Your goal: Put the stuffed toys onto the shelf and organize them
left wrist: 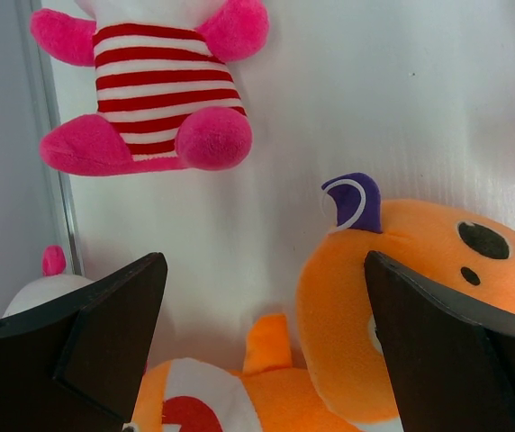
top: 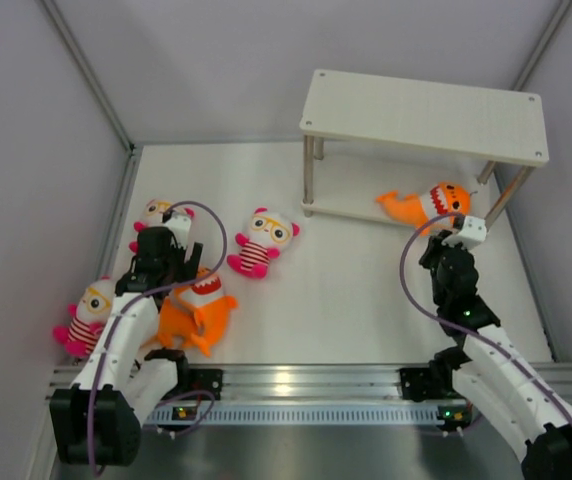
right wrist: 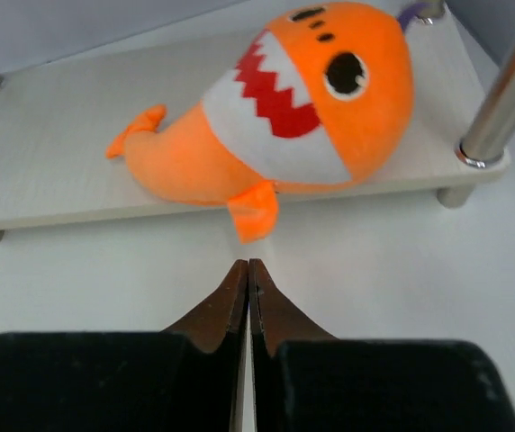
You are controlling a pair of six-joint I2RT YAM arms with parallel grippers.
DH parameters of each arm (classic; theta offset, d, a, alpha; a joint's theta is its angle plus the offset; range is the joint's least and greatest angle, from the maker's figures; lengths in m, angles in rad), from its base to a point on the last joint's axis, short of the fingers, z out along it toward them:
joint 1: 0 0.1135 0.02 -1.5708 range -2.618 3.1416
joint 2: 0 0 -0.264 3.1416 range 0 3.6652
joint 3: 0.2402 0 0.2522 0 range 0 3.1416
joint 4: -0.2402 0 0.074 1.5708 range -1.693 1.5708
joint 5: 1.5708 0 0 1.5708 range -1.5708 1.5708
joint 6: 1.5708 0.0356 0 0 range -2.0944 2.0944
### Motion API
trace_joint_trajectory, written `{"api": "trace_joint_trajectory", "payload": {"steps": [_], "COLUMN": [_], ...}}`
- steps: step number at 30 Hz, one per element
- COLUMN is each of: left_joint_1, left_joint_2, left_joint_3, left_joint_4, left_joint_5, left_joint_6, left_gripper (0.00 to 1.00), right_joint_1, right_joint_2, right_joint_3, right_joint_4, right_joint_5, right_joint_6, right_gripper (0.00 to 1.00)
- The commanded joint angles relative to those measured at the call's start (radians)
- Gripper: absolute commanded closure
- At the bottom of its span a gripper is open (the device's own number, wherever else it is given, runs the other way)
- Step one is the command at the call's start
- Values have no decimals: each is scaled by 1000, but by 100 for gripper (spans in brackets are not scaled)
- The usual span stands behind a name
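The shelf [top: 426,115] stands at the back right, and an orange shark [top: 426,205] lies on its lower board [right wrist: 50,171]. My right gripper [top: 446,237] is just in front of that shark [right wrist: 275,117], shut and empty [right wrist: 248,263], a little short of its fin. Three striped dolls lie at the left [top: 161,215], centre [top: 261,240] and far left [top: 86,315]. My left gripper [top: 171,265] hangs wide open [left wrist: 265,270] over orange shark plush [top: 196,305], whose head [left wrist: 420,288] lies by the right finger. A striped doll [left wrist: 149,99] lies beyond.
Grey enclosure walls close in the left [top: 36,150] and back. A metal rail [top: 296,385] runs along the near edge. Shelf legs [right wrist: 501,99] stand at the corners of the lower board. A white doll head [left wrist: 46,288] lies by the left finger.
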Motion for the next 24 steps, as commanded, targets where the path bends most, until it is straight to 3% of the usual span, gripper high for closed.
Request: {"api": "trace_joint_trajectory", "payload": {"steps": [1, 8, 14, 24], "left_joint_1": [-5, -5, -5, -5], "left_joint_2": [-6, -6, -2, 1], "left_joint_3": [25, 25, 25, 24], "left_joint_4": [-23, -27, -27, -28], "left_joint_5": [11, 10, 4, 2], "left_joint_6": [16, 18, 18, 18], "left_gripper": [2, 2, 2, 2], "right_joint_1": [-93, -263, -280, -299], "right_joint_2": [92, 287, 457, 652], "right_joint_3": [-18, 68, 105, 246], "right_joint_4": [109, 227, 402, 478], "right_joint_5": [73, 1, -22, 22], "right_joint_6": [263, 274, 249, 202], "right_gripper": [100, 100, 100, 100]}}
